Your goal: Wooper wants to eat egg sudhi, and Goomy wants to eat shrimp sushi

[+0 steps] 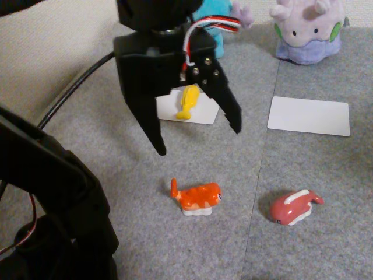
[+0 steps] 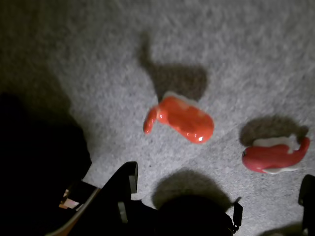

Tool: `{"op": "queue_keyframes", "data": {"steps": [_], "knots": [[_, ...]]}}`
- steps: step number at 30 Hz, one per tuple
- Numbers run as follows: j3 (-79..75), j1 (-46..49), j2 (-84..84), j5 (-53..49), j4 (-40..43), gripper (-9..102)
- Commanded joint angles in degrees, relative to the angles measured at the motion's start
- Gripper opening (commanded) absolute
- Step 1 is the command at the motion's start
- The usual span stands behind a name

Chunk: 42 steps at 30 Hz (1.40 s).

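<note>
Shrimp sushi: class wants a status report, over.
Gripper open, empty, above the mat. Shrimp sushi on the mat below it, not yet gripped. Egg sushi on Wooper's white card. Nothing in the way.

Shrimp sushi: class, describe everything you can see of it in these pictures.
The shrimp sushi is a small glossy orange toy, plastic by its shine, with an upturned tail, a black eye and a white base. It lies alone on the grey carpet, touching nothing else, below the raised open gripper. The wrist view shows it from above.
</note>
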Motion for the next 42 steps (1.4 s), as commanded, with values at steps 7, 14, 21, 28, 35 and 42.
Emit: {"op": "queue_keyframes", "data": {"steps": [7, 14, 21, 28, 35, 42], "knots": [[-0.4, 6.4, -0.9, -0.6, -0.4, 38], [-0.4, 14.0, -0.9, 2.2, -4.1, 38], [7.3, 14.4, -0.9, 13.4, -13.8, 38], [18.7, 8.9, 0.3, 25.1, -26.2, 38], [19.1, 6.1, 3.3, 31.4, -26.8, 38], [19.1, 2.5, 9.3, 33.3, -21.8, 38]]}}
